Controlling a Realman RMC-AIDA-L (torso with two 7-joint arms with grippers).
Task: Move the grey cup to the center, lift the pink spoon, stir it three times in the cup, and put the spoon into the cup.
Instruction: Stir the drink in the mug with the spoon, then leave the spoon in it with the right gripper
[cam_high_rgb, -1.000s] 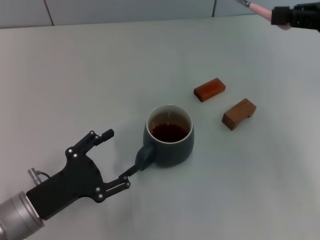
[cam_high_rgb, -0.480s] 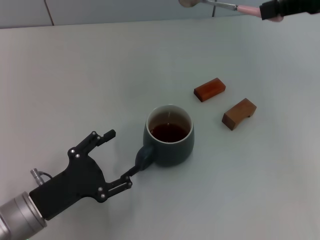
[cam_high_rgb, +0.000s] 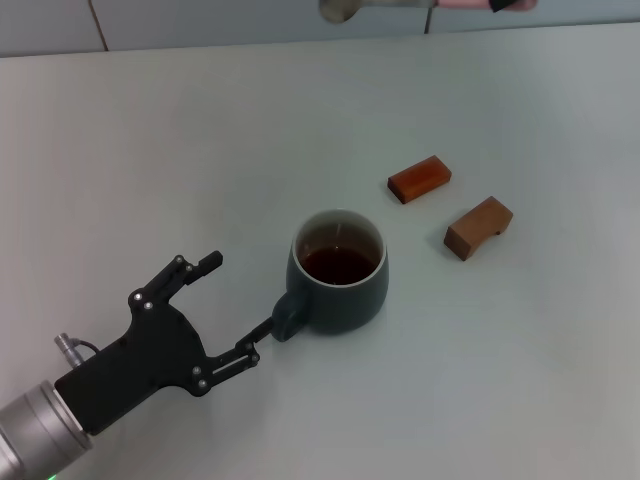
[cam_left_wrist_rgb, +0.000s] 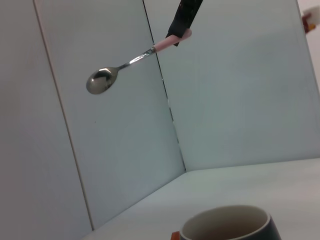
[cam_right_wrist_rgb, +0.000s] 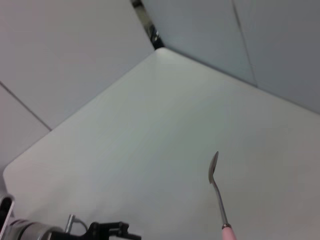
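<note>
1. The grey cup (cam_high_rgb: 338, 271) is seen standing upright near the middle of the white table (cam_high_rgb: 150, 160), dark brown liquid showing inside its pale interior, its thick handle pointing toward the robot's left.
2. The left gripper (cam_high_rgb: 228, 310) is being held low over the table just beside that handle, its two black fingers spread wide and clasping nothing; one fingertip (cam_high_rgb: 252, 352) lies very near the handle, though contact cannot be judged.
3. The pink spoon (cam_left_wrist_rgb: 131, 62) is being held high in the air, well above and beyond the cup, by the right gripper (cam_left_wrist_rgb: 184, 17), whose dark fingers are clamped on the pale pink handle; the silver bowl is pointing away from the gripper.
4. In the head view only the spoon's bowl, its neck, part of its pink handle and the gripper's tip are caught at the top edge.
5. Two reddish-brown wooden blocks (cam_high_rgb: 419, 178) (cam_high_rgb: 478, 227) are lying on the table on the robot's right of the cup, apart from it and from each other.
6. Pale wall panels (cam_left_wrist_rgb: 240, 90) are seen behind the table.
</note>
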